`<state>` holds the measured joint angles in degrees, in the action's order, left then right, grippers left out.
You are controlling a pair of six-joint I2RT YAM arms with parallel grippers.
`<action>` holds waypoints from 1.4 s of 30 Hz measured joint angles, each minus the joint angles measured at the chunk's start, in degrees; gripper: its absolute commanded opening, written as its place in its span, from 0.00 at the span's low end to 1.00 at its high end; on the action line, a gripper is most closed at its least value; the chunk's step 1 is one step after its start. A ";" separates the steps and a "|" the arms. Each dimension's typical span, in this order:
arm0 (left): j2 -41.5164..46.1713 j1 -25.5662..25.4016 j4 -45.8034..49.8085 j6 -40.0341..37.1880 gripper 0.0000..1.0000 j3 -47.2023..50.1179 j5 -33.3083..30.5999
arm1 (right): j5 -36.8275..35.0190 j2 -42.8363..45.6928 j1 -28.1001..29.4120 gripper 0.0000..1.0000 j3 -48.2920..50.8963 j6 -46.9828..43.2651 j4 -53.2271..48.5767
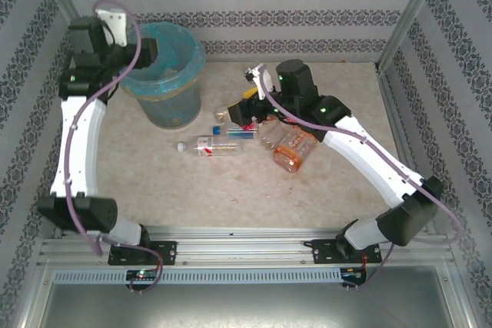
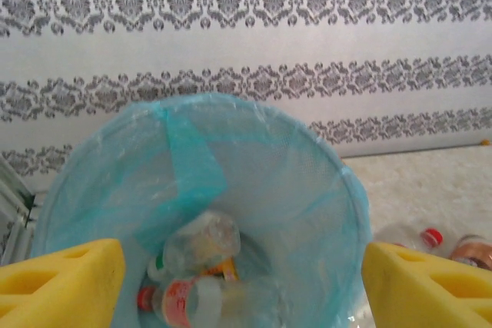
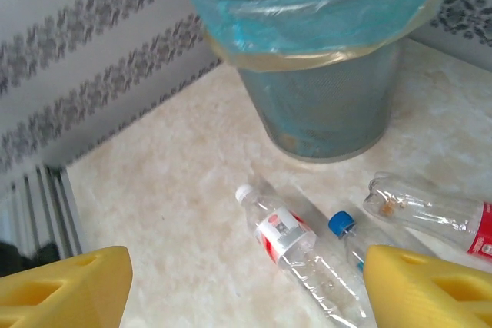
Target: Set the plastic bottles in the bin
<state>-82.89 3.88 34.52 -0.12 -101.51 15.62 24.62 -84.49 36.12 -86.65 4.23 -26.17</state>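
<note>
clear white-capped bottle [image 3: 300,251] lies slantwise on its side just under the right gripper [image 3: 246,289], whose pads [image 3: 69,286] stand wide and empty.

The red-labelled bottle [image 3: 430,211] is cut off at the right edge.

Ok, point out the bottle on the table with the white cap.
The clear bottle with the red-and-white label, lying on its side leftmost of those on the table. The bottle beside it has a blue cap.
</note>
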 measured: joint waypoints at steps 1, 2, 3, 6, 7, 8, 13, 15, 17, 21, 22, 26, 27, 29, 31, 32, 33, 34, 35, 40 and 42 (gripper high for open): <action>2.78 0.00 -1.22 0.00 0.82 3.43 -0.09 | 0.44 -0.98 0.02 0.80 -0.66 -1.68 -0.92; 5.62 -0.02 -2.49 -0.04 0.82 6.80 -0.09 | 0.70 -2.38 0.04 0.80 -1.55 -3.89 -2.05; 8.57 -0.02 -3.52 -0.11 0.82 10.01 -0.07 | 0.85 -3.82 0.15 0.80 -2.56 -6.10 -3.19; 16.48 -0.17 -5.84 -0.94 0.82 17.90 0.09 | 1.01 -8.37 0.76 0.81 -5.60 -11.89 -6.32; 18.64 -0.35 -6.43 -1.14 0.82 19.96 0.17 | 1.01 -9.64 0.92 0.81 -6.29 -13.40 -7.13; 21.35 -0.52 -7.06 -1.33 0.81 22.40 0.46 | 1.11 -10.95 1.22 0.81 -6.91 -15.02 -7.82; 30.64 -2.56 -7.85 -2.56 0.80 32.09 3.30 | 1.14 -16.44 1.92 0.81 -8.44 -22.47 -10.69; 33.14 -3.91 -7.74 -3.28 0.80 36.17 4.20 | 0.35 -18.25 2.25 0.81 -8.83 -25.49 -11.87; 34.97 -5.51 -7.37 -4.22 0.80 40.37 4.85 | -0.63 -19.98 2.58 0.81 -9.20 -28.44 -12.52; 37.88 -10.60 -6.49 -6.99 0.81 49.42 4.90 | -2.95 -23.30 3.06 0.79 -9.29 -34.18 -13.25; 38.45 -12.24 -6.38 -7.96 0.81 51.54 4.72 | -3.26 -24.11 3.15 0.79 -9.31 -35.28 -13.38; 38.60 -16.98 -5.90 -11.85 0.83 57.24 3.80 | -4.48 -27.12 3.15 0.80 -9.53 -39.43 -13.86; 38.29 -17.64 -5.90 -12.72 0.83 58.27 3.61 | -4.83 -27.82 3.15 0.81 -9.68 -40.39 -13.94; 37.57 -18.43 -6.05 -14.01 0.87 60.41 3.39 | -5.49 -29.03 3.15 0.81 -10.12 -41.86 -13.94; 37.33 -18.51 -6.91 -15.10 0.91 62.88 2.95 | -5.79 -30.18 3.15 0.82 -10.71 -43.06 -13.94; 37.35 -18.51 -7.17 -15.63 0.92 64.00 2.67 | -5.79 -30.64 3.13 0.82 -10.95 -43.52 -13.88; 37.35 -18.51 -7.23 -16.15 0.93 65.07 2.40 | -5.79 -31.26 3.13 0.82 -11.19 -43.95 -13.88; 37.35 -18.51 -7.48 -16.46 0.95 65.99 2.08 | -5.79 -31.82 3.13 0.82 -11.30 -44.46 -13.86; 37.42 -18.51 -7.76 -16.70 0.96 66.77 1.73 | -5.79 -32.28 3.13 0.82 -11.47 -44.81 -13.94; 37.99 -18.51 -9.40 -17.51 1.00 69.05 -0.50 | -5.73 -35.10 3.15 0.84 -12.79 -45.57 -13.90; 37.99 -18.51 -10.03 -17.51 1.00 69.20 -1.18 | -5.75 -36.20 3.15 0.86 -13.27 -45.88 -13.84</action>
<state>-44.91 -14.63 24.49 -17.63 -32.32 14.44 18.87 -120.68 39.27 -99.92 -41.65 -40.01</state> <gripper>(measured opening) 0.998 0.849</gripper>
